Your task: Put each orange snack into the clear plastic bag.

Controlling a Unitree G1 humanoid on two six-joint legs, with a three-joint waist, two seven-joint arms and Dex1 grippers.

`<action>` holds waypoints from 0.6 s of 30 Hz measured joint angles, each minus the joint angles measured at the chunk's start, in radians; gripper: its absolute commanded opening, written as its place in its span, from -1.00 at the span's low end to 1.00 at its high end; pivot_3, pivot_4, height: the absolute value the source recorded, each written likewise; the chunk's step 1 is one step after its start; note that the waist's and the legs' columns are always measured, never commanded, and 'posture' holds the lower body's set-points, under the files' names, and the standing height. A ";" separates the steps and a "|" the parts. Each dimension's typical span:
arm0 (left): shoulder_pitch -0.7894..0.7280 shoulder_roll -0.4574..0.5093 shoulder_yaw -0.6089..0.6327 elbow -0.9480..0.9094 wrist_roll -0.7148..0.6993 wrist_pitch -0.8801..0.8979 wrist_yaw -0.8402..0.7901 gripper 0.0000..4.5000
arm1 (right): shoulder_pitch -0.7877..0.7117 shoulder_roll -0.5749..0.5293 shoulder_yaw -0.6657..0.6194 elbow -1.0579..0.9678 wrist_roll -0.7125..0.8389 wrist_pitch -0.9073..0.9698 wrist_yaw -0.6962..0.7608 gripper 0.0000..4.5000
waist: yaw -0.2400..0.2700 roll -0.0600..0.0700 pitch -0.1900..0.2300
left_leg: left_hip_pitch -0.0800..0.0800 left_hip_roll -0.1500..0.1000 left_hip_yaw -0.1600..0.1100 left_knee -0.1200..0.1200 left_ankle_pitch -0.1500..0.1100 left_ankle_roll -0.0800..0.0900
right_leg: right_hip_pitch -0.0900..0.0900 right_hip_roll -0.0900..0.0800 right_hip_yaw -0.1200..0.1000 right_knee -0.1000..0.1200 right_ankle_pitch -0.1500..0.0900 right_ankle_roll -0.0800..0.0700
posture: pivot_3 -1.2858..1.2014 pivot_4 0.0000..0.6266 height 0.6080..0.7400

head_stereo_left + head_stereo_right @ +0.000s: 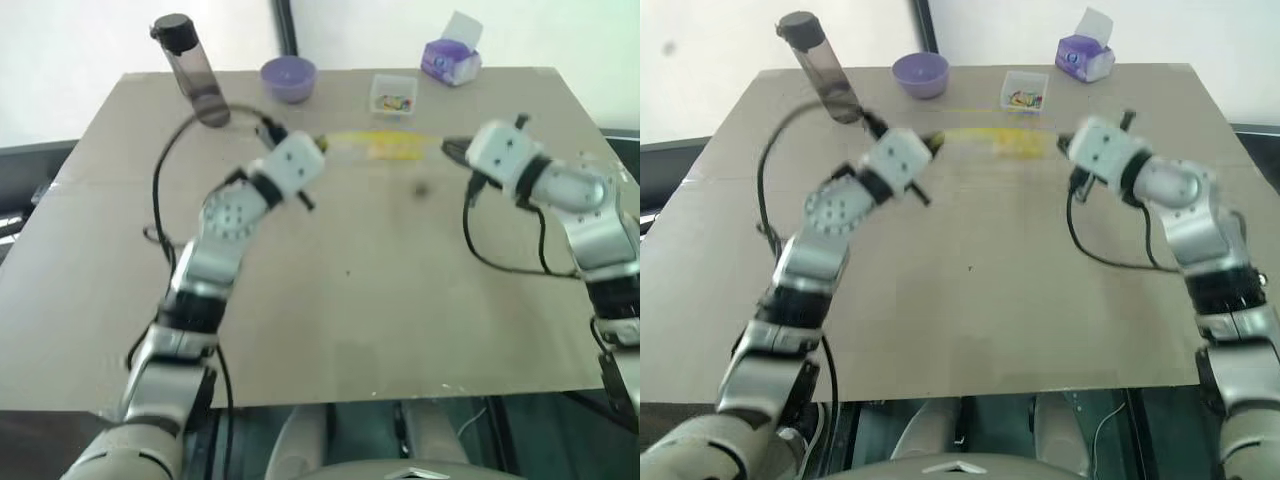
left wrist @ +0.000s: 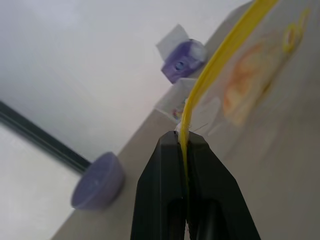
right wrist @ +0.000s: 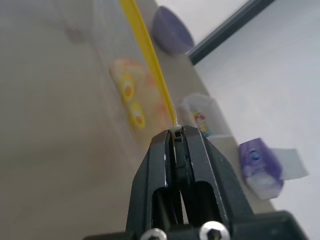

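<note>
The robot is holding the clear plastic bag point(image 1: 385, 147) up in the air over the far part of the table point(image 1: 400, 320). The left gripper point(image 2: 183, 142) is pinched tight on one end of the bag's yellow strip point(image 2: 220, 60). The right gripper point(image 3: 176, 134) is pinched tight on the other end. The bag is hanging stretched between the two of them, just in front of the small clear box point(image 1: 393, 93).

The orange snack point(image 2: 247, 80) is sitting inside the bag already. I am seeing it through the clear side, a soft orange lump just below the yellow strip. I think the putting-in part is done, or very nearly.

To do this step well, I think both grippers need to be pulling gently and evenly. If one is tugging harder, the strip could slip out of the other pinch. Keeping the yellow strip on top is helping too, so the snack is not tipping out.

Behind the bag, the small clear box is holding little colourful bits. To the bag's left, the purple bowl point(image 1: 288, 78) is standing near the table's back edge, and I cannot tell what is in it. The dark bottle point(image 1: 190, 68) is standing further left, with its black cap on. To the bag's right, the purple tissue box point(image 1: 450, 58) is showing a white tissue poking out of its top.
</note>
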 measured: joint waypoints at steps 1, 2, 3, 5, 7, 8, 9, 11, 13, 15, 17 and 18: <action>0.050 0.010 -0.004 -0.052 -0.009 0.020 -0.019 -1.00 | 0.036 -0.011 -0.002 -0.045 0.016 0.020 0.019 -0.98 | -0.001 0.000 0.000 | -0.002 0.001 -0.001 0.000 0.000 0.000 | -0.002 0.000 0.000 0.000 0.000 0.000 | 0.03 -0.52 1.00; 0.102 0.019 -0.016 -0.095 -0.017 0.048 -0.042 -1.00 | 0.073 -0.026 -0.003 -0.081 0.032 0.048 0.042 -0.98 | -0.002 0.000 0.000 | -0.003 0.001 -0.001 0.003 0.000 0.000 | -0.003 0.000 0.000 0.001 0.000 0.000 | 0.03 -0.52 1.00; 0.245 0.037 -0.015 -0.287 -0.050 0.164 -0.075 -1.00 | 0.197 -0.047 -0.048 -0.238 0.096 0.181 0.080 -0.98 | -0.001 0.000 0.000 | -0.002 0.002 -0.002 0.004 0.000 0.000 | -0.001 0.001 0.000 0.003 0.000 0.000 | 0.03 -0.52 1.00; 0.351 0.051 -0.016 -0.406 -0.064 0.241 -0.093 -1.00 | 0.304 -0.066 -0.055 -0.329 0.126 0.258 0.104 -0.98 | 0.004 0.000 0.000 | 0.005 0.002 -0.001 0.003 -0.001 0.001 | 0.006 0.001 0.001 0.002 0.000 0.000 | 0.03 -0.52 1.00; 0.473 0.081 -0.033 -0.501 -0.064 0.326 -0.108 -0.86 | 0.443 -0.066 -0.028 -0.402 0.130 0.312 0.110 -1.00 | 0.011 0.001 0.001 | 0.015 0.002 0.000 0.003 -0.004 0.007 | 0.016 0.001 0.001 0.002 0.000 0.000 | 0.03 -0.52 1.00; 0.493 0.077 -0.034 -0.517 -0.065 0.359 -0.106 -0.71 | 0.470 -0.065 -0.018 -0.410 0.129 0.325 0.109 -0.86 | 0.015 0.002 0.001 | 0.018 0.001 0.000 0.003 -0.004 0.007 | 0.018 0.001 0.002 0.003 0.000 0.000 | 0.03 -0.52 1.00; 0.506 0.069 -0.021 -0.536 -0.071 0.396 -0.094 -0.60 | 0.486 -0.065 -0.021 -0.411 0.132 0.344 0.107 -0.70 | 0.021 0.002 0.002 | 0.024 0.001 0.000 0.003 -0.004 0.007 | 0.023 0.001 0.002 0.003 0.000 0.000 | 0.03 -0.52 1.00; 0.509 0.042 0.022 -0.564 -0.090 0.456 -0.069 -0.20 | 0.492 -0.066 -0.049 -0.409 0.144 0.370 0.103 -0.38 | 0.024 0.002 0.002 | 0.032 0.002 -0.001 0.003 -0.004 0.007 | 0.032 0.002 0.000 0.001 0.000 0.000 | 0.03 -0.52 1.00; 0.509 0.036 0.051 -0.582 -0.102 0.489 -0.054 0.19 | 0.493 -0.081 -0.074 -0.403 0.152 0.366 0.104 0.01 | 0.026 0.002 0.002 | 0.037 0.002 -0.001 0.002 -0.004 0.007 | 0.038 0.002 0.000 0.000 0.000 0.000 | 0.03 -0.52 1.00; 0.520 0.030 0.070 -0.583 -0.122 0.501 -0.051 0.22 | 0.500 -0.089 -0.089 -0.373 0.154 0.346 0.103 0.42 | 0.026 0.001 0.002 | 0.038 0.002 -0.001 0.002 -0.005 0.008 | 0.038 0.002 0.000 0.000 0.000 0.000 | 0.03 -0.52 1.00; 0.541 0.011 0.100 -0.583 -0.172 0.524 -0.055 0.22 | 0.514 -0.077 -0.109 -0.325 0.176 0.329 0.100 0.42 | 0.026 0.001 0.002 | 0.037 0.002 -0.001 0.001 -0.005 0.008 | 0.036 0.002 0.001 0.000 0.000 0.000 | 0.03 -0.52 1.00; 0.545 -0.004 0.123 -0.585 -0.206 0.542 -0.058 0.22 | 0.519 -0.067 -0.120 -0.307 0.192 0.325 0.100 0.42 | 0.025 0.001 0.002 | 0.035 0.003 -0.001 0.001 -0.005 0.008 | 0.034 0.001 0.001 0.000 0.000 0.000 | 0.03 -0.52 1.00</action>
